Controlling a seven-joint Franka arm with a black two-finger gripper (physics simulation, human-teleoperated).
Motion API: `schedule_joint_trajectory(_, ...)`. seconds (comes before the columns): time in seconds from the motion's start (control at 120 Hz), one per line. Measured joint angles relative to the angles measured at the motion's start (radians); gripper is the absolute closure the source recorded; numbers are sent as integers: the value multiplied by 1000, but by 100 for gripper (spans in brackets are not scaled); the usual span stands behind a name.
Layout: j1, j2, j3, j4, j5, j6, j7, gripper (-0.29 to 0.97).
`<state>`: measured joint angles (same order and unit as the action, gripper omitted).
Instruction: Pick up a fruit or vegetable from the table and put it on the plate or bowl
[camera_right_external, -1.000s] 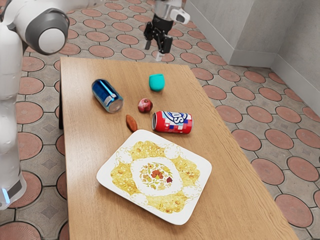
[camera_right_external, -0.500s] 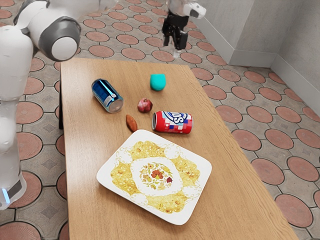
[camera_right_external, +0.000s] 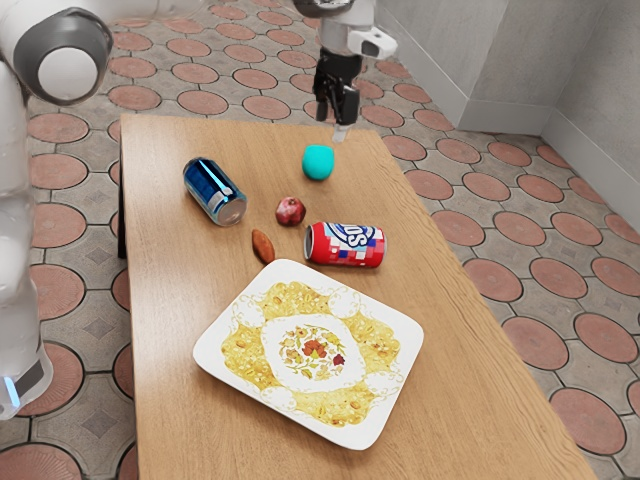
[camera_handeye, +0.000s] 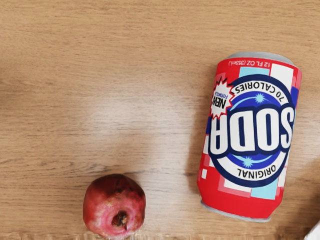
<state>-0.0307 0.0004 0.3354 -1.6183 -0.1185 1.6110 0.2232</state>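
A small dark-red pomegranate (camera_right_external: 290, 210) (camera_handeye: 114, 205) lies on the wooden table (camera_right_external: 165, 300), and a brown elongated vegetable (camera_right_external: 263, 245) lies just in front of it. Nearer the front sits the ornate yellow-and-white rectangular plate (camera_right_external: 225, 345). My black gripper (camera_right_external: 338, 122) hangs in the air over the table's far edge, above and just behind a teal cup (camera_right_external: 317, 162). It is open and holds nothing. The wrist view looks straight down on the pomegranate and a red soda can (camera_handeye: 248, 135).
The red soda can (camera_right_external: 344, 244) lies on its side between the pomegranate and the plate. A blue can (camera_right_external: 214, 190) lies toward the exterior view's left. Tiled floor surrounds the table; a wall runs at the far right.
My hand swung toward the exterior view's right and away, then came back down and nearer, ending above the teal cup. The cup has rolled a little; the other things on the table have not moved.
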Motion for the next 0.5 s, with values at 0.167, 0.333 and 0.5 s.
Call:
schedule_joint_trajectory(0.167, 64, -1, -1, -133, 50, 106, 2, 0)
schedule_joint_trajectory(0.333, 129, 0, -3, -198, 77, 158, 5, 0)
schedule_joint_trajectory(0.5, 222, -9, -34, -226, 82, 167, 11, 0)
